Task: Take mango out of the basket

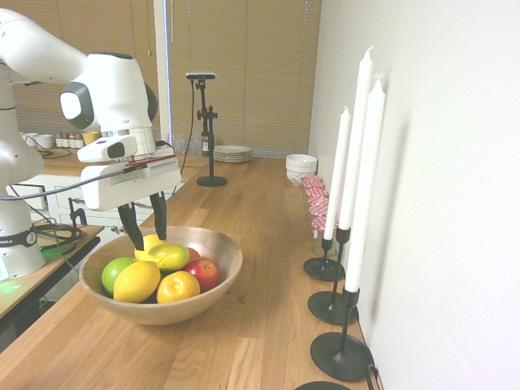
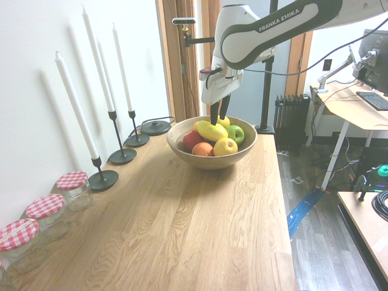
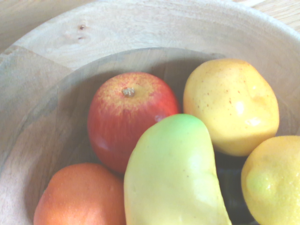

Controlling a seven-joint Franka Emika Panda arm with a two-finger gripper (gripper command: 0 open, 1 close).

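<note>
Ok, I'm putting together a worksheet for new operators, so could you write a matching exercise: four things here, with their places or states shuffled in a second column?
Column one
1. Mango
2. Gripper
3. White candles
4. Glass jars

Column two
A. Upright in black holders
B. Inside the wooden bowl, among other fruit
C. Topped with checked lids
D. Open, above the mango

Right pairs: 1-B, 2-D, 3-A, 4-C
</note>
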